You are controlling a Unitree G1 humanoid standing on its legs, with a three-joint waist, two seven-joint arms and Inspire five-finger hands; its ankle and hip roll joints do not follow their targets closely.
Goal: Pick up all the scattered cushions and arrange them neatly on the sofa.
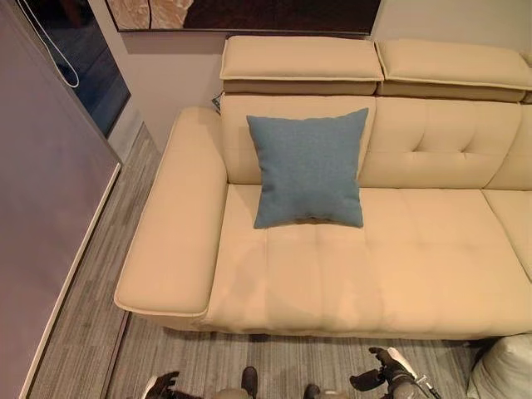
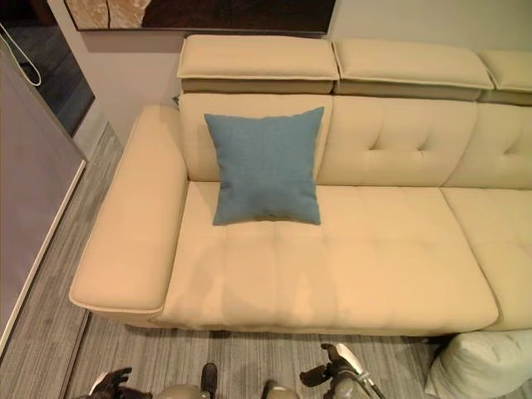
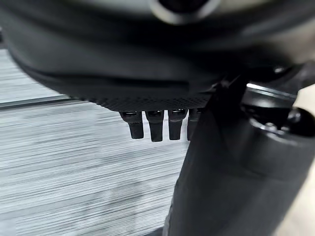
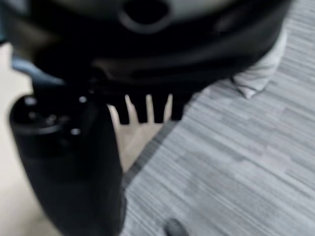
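Left wrist view, fingers (image 3: 155,129): short dark tips in a straight row side by side, relaxed and holding nothing, with grey striped floor (image 3: 74,172) past them.
Right wrist view, fingers (image 4: 141,110): straight and in a row with small gaps between them, nothing held; beyond them lie a strip of beige sofa front and the grey floor.
Left hand (image 1: 160,386): low in the head views at about 7 o'clock, over the floor, well apart from the sofa seat.
Right hand (image 1: 384,369): at about 5 o'clock in the head views, dark with a white cover, over the floor just in front of the sofa's front edge.
Blue cushion (image 1: 308,169): square, dusty blue, a fine woven look, plump with slightly pointed corners; it stands leaning against the backrest, its lower edge on the seat, near the 11 o'clock end of the sofa beside the armrest.
Pale cushion (image 1: 504,371): whitish-grey, soft and creased, partly cut off by the frame; it lies on the floor at about 4 o'clock, just beside the sofa's front and near the right hand.
Sofa (image 1: 399,266): beige, smooth, with tufted backrest, raised headrests and a wide flat armrest (image 1: 176,224) at 9 o'clock.
Wall (image 1: 170,79): grey, behind the sofa at 12 o'clock, with a dark framed picture (image 1: 249,14) on it.
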